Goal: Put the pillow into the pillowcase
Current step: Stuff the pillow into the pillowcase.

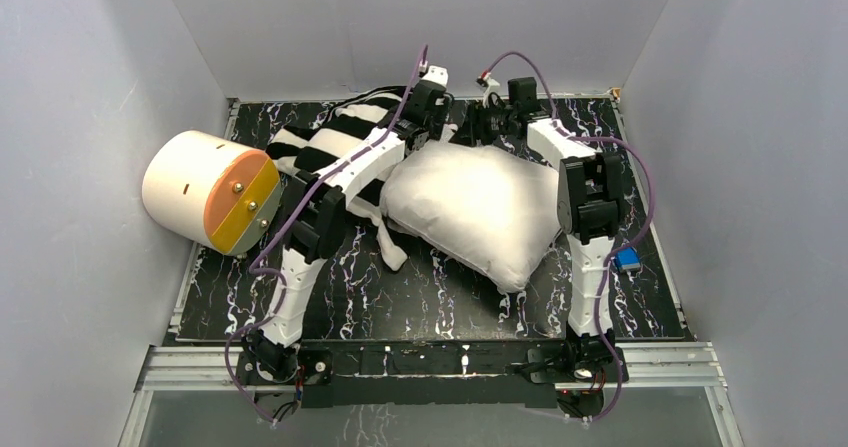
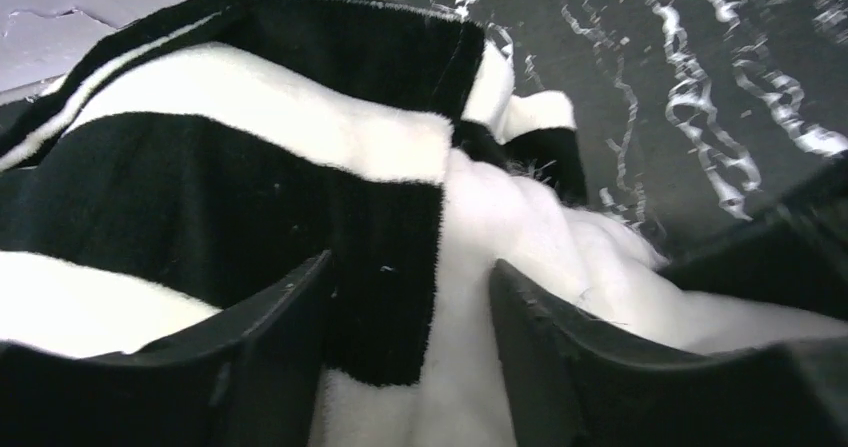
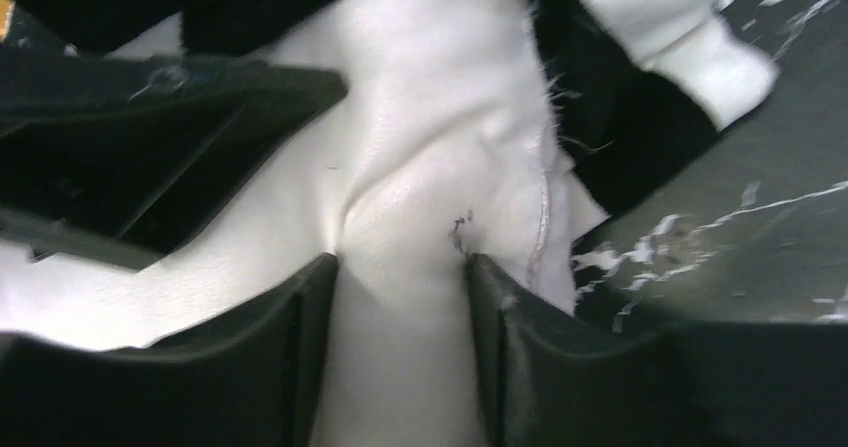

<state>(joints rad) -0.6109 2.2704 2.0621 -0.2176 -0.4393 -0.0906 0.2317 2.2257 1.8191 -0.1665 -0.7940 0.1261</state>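
Note:
The white pillow (image 1: 470, 212) lies mid-table, its far corner at the mouth of the striped pillowcase (image 1: 330, 142), which is spread toward the back left. Both grippers meet at that corner. My left gripper (image 1: 440, 127) is open; in its wrist view (image 2: 410, 277) a black stripe edge of the pillowcase (image 2: 200, 187) and white pillow fabric (image 2: 520, 227) lie loose between the jaws. My right gripper (image 1: 478, 127) presses into the pillow (image 3: 420, 117); in its wrist view (image 3: 400, 262) a puckered ridge of white fabric fills the gap between the jaws. The pillowcase edge (image 3: 650, 117) lies just beyond.
A cream cylinder with an orange face (image 1: 210, 192) lies at the table's left edge. A small blue thing (image 1: 627, 259) sits by the right arm. White walls close in the black marbled tabletop (image 1: 430, 297) on three sides.

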